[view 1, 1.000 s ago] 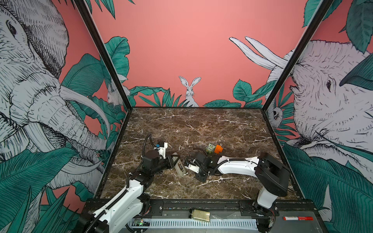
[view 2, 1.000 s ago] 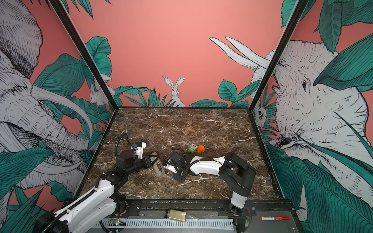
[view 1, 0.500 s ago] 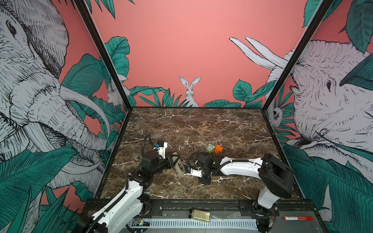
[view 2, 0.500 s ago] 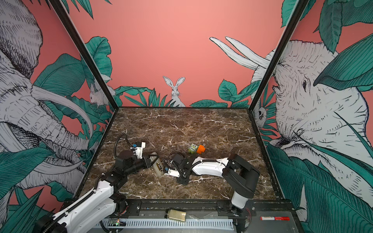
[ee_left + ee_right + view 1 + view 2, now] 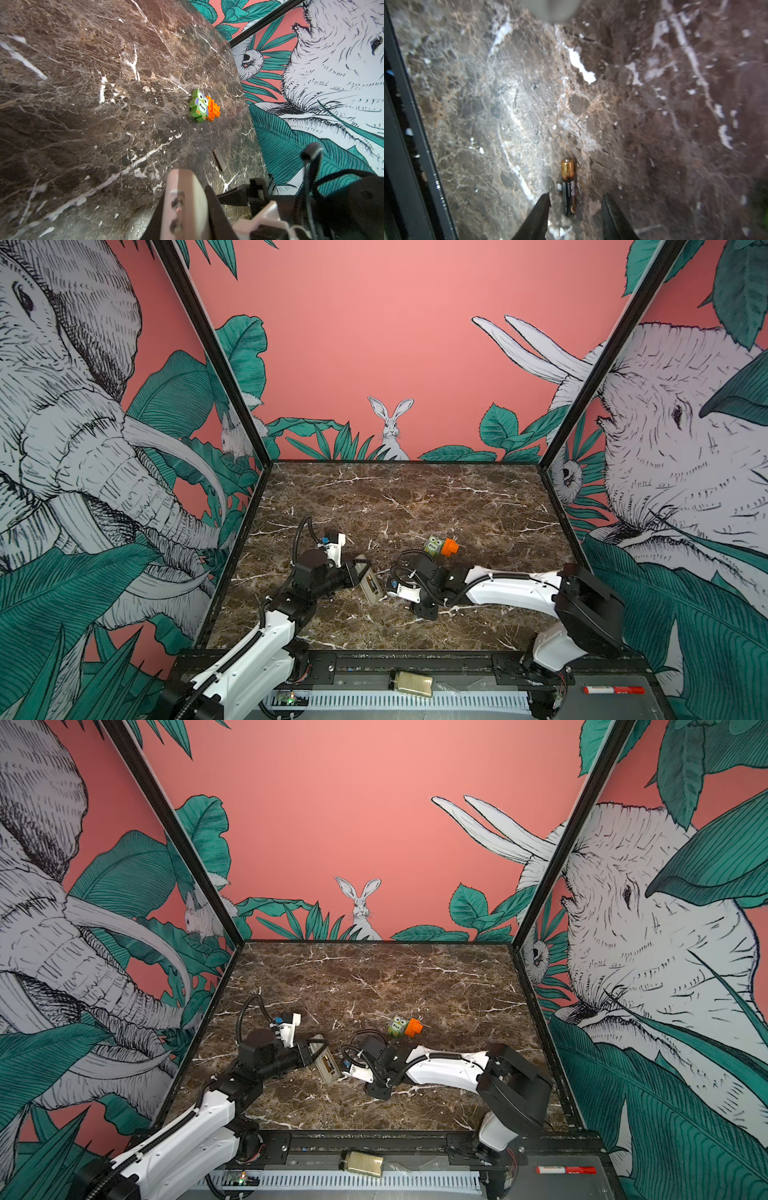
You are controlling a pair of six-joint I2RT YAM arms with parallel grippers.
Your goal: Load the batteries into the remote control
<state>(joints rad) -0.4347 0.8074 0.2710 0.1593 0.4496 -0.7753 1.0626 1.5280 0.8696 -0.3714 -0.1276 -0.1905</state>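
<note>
meanwhile, on the left, nothing has moved: the left end effector [image 5: 357, 574] stays clamped tight on the remote control [image 5: 371, 587], holding it tilted above the desk [image 5: 415, 497] with its pale back and dark battery recess turned toward the other arm. whether a cell already sits in that recess is too small to tell in both top views.

the change is on the right. the right end effector [image 5: 576, 200], closed a second ago, has parted its jaws about halfway and grips nothing. in the right wrist view one battery [image 5: 568, 182] lies flat on the marble, copper end pointing away from the camera, its black end lying in the gap between the two fingertips [image 5: 544, 201], nearer one tip than the other and touching neither.

judging from that, this cell is not yet loaded. the spread jaws could mean a fresh pick is being lined up or a grip has just been let go; the pictures do not settle which. either way the battery lies on the desk, a clear gap to the right of the held remote.
</note>
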